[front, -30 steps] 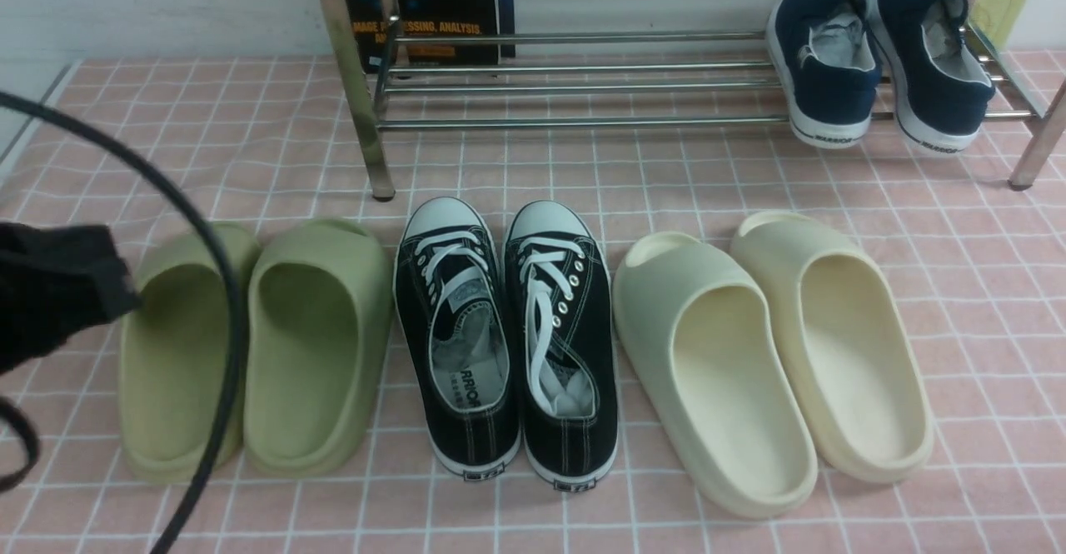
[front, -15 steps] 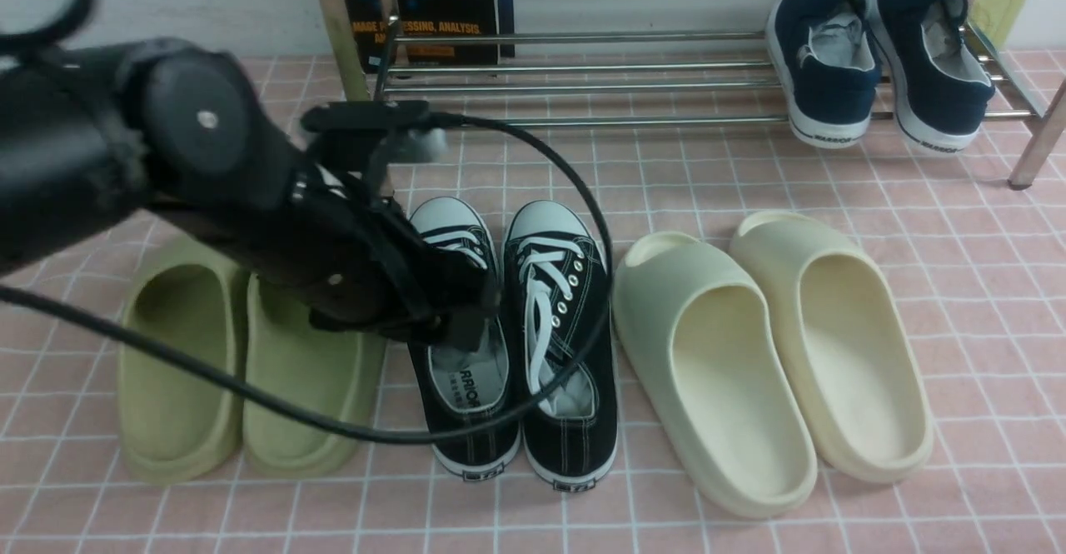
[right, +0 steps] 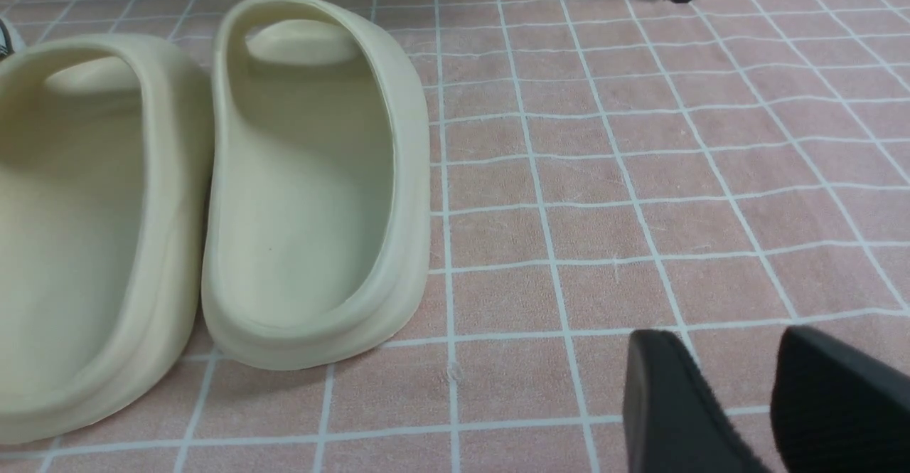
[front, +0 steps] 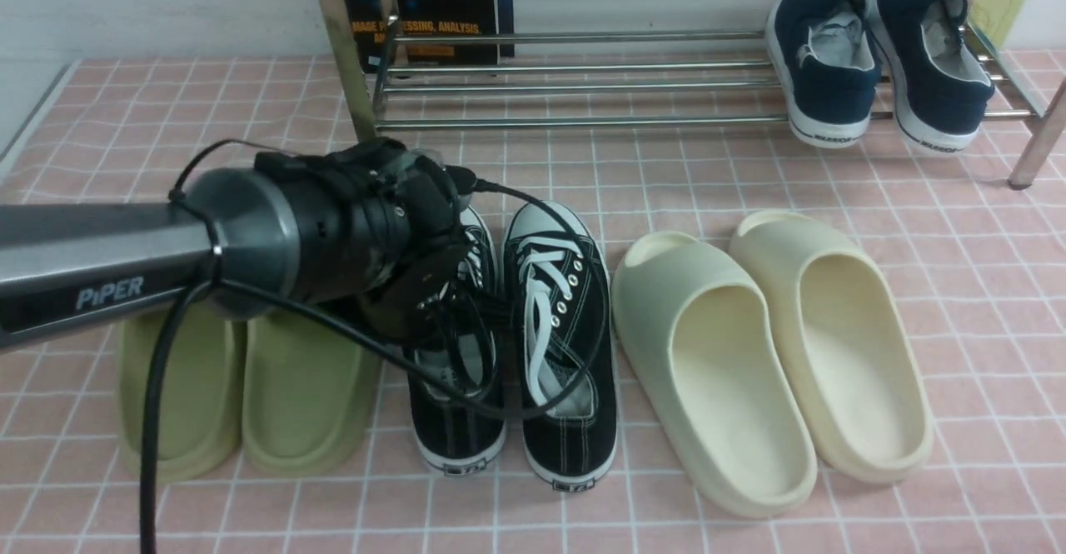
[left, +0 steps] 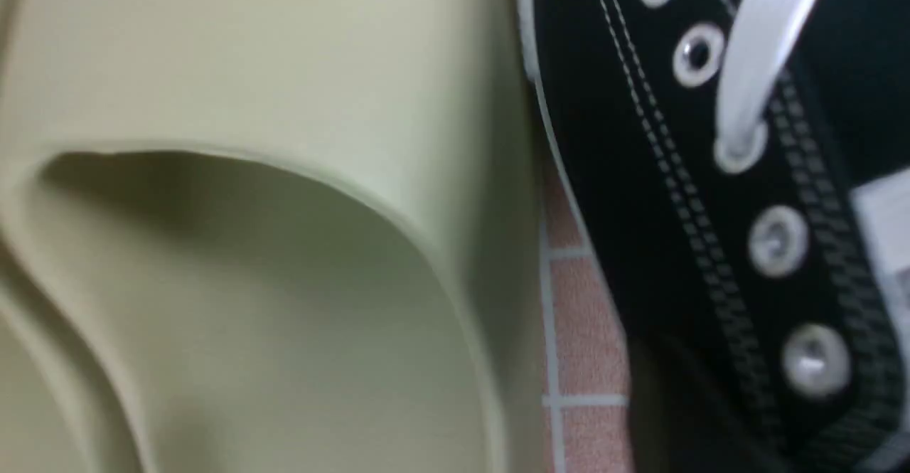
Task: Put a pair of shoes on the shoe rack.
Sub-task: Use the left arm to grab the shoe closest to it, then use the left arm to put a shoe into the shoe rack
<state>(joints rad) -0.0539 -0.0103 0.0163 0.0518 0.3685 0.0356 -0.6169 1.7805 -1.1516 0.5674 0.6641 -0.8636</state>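
The two black canvas sneakers stand side by side on the pink tiled mat in front of the shoe rack (front: 583, 121). My left arm reaches in from the left, and my left gripper (front: 433, 296) is down at the opening of the left sneaker (front: 454, 429). The wrist hides its fingers. The left wrist view shows that sneaker's eyelet side (left: 675, 174) very close, next to a green slide (left: 249, 103). The right sneaker (front: 566, 329) stands free. My right gripper (right: 732, 341) is open and empty, low over bare mat.
Two green slides (front: 308, 396) lie left of the sneakers and two cream slides (front: 716, 371) right of them; the cream slides also show in the right wrist view (right: 306, 174). Navy slip-ons (front: 824, 62) sit on the rack's right end. A book (front: 433, 21) stands behind the rack.
My left arm has come in from the left and dropped lower onto the left sneaker. That sneaker's heel has shifted slightly left.
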